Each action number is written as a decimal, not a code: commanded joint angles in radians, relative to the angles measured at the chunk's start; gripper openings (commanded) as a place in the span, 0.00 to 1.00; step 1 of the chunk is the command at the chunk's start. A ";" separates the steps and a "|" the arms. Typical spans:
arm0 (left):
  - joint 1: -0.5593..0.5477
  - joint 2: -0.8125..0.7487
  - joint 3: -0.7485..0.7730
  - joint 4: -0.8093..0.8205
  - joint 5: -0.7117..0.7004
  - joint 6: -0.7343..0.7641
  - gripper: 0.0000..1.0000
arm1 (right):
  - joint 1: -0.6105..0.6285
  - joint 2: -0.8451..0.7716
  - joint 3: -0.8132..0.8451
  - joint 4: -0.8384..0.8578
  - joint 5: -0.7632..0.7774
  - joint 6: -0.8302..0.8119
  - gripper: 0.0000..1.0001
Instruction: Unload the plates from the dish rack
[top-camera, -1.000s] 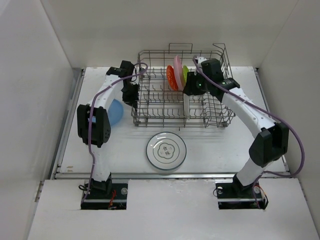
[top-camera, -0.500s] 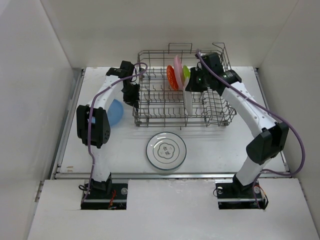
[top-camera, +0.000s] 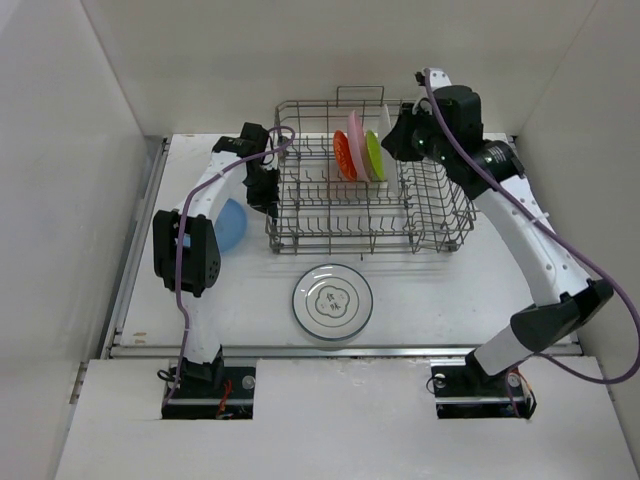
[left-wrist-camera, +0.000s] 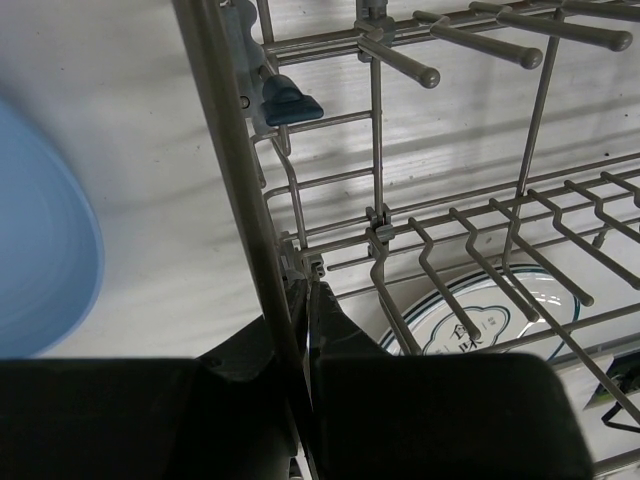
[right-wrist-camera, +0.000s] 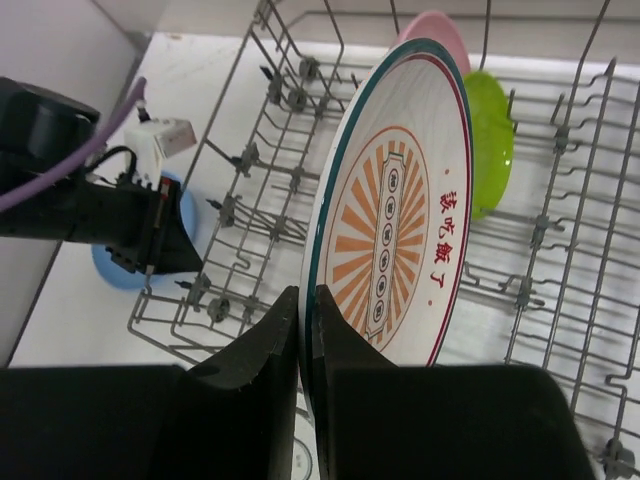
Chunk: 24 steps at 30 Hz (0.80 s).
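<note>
Since a second ago the right arm has swung up and back, lifting the large white round plate with a dark rim and orange printed centre (right-wrist-camera: 395, 215) from the tines toward the rack's far right corner. The left arm has stayed put.

At the left, the small plain blue round plate (top-camera: 231, 224) lies on the white table (top-camera: 450, 290), just outside the rack's left wall. Beside it, the left gripper (left-wrist-camera: 305, 300) is clenched on the top rail of the large grey metal wire dish rack (top-camera: 330, 238).

In front of the rack a second white round plate with a dark rim (top-camera: 332, 300) lies flat on the table (the left wrist view also catches it through the floor wires).

Near the rack's back, three small plates stand on edge close together: the orange-red plate (top-camera: 343, 157), the pink plate (top-camera: 354, 130) and the lime-green plate (top-camera: 374, 155).

At the right, the right gripper (right-wrist-camera: 306, 300) pinches the lifted plate by its upper rim and holds it on edge, just beside the lime-green one.
</note>
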 joint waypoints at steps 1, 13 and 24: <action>-0.014 -0.042 0.011 -0.032 0.013 0.039 0.00 | 0.008 -0.045 0.066 0.101 0.036 -0.038 0.00; -0.014 -0.008 0.069 -0.052 -0.032 0.057 0.00 | 0.537 -0.312 -0.322 0.062 0.325 -0.167 0.00; -0.014 -0.028 0.069 -0.052 -0.041 0.066 0.00 | 0.867 -0.006 -0.342 -0.120 0.652 -0.061 0.00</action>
